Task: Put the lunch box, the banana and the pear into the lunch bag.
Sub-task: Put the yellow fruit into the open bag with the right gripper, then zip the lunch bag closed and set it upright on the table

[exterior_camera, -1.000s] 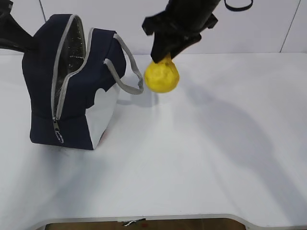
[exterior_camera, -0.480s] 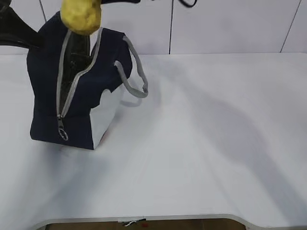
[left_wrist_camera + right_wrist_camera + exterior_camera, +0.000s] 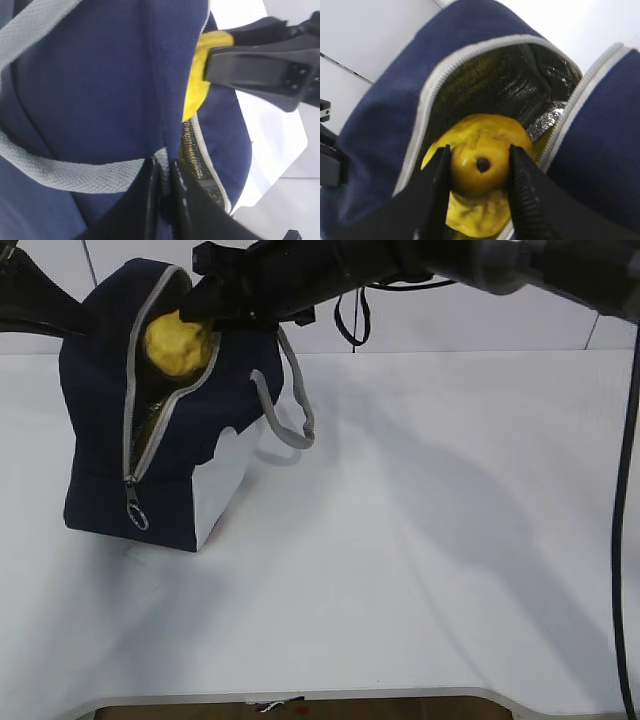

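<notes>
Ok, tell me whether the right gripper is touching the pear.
Touching. The right wrist view shows the right gripper with both fingers pressed against the pear, holding it in the lunch bag opening.

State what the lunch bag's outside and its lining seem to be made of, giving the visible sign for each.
Lunch bag outside: probably woven fabric, matte navy, with a visible weave. Lining: likely metallised foil, silvery and crinkled, catching light.
</notes>
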You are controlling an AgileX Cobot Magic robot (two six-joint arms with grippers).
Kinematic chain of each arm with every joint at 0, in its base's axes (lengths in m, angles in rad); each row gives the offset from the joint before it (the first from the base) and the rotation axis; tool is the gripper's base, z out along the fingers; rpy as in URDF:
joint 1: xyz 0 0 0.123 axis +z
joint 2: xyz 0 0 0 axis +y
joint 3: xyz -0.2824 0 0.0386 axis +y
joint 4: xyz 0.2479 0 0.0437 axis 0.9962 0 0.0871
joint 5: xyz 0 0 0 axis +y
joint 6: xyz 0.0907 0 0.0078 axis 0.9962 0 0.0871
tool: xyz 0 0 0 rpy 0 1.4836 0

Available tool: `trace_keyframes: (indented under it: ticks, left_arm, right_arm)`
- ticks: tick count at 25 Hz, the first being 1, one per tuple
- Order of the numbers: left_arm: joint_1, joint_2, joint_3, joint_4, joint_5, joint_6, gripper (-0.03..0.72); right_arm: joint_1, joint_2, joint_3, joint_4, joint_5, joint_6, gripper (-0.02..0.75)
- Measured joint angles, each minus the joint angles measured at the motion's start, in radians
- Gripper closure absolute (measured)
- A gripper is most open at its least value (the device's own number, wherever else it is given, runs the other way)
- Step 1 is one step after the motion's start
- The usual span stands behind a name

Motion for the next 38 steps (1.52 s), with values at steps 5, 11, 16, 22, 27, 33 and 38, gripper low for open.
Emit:
trace_keyframes:
  ticks: [5,11,16,22,27,33,38]
  left_arm:
    - [0.0,0.0,0.0,-0.003,0.0,0.0,0.666]
    - [0.0,0.0,0.0,-0.004,0.0,0.0,0.666]
    - [0.0,0.0,0.0,-0.004,0.001,0.0,0.666]
    - [0.0,0.0,0.0,-0.004,0.002,0.0,0.666]
    - [0.0,0.0,0.0,-0.004,0.002,0.0,0.666]
    - [0.0,0.0,0.0,-0.004,0.002,0.0,0.666]
    - [0.0,0.0,0.0,-0.004,0.002,0.0,0.666]
  right_arm:
    - [0.0,0.002,0.0,0.011,-0.001,0.0,0.293]
    - [-0.009,0.002,-0.011,0.014,0.071,-0.025,0.206]
    - [-0.042,-0.01,-0.097,-0.011,0.272,-0.041,0.209]
    - [-0.055,-0.023,-0.213,-0.245,0.396,0.077,0.262]
    - [-0.056,-0.023,-0.216,-0.431,0.426,0.232,0.279]
    - [-0.057,0.002,-0.217,-0.454,0.418,0.312,0.28]
    - [-0.057,0.034,-0.217,-0.412,0.414,0.34,0.28]
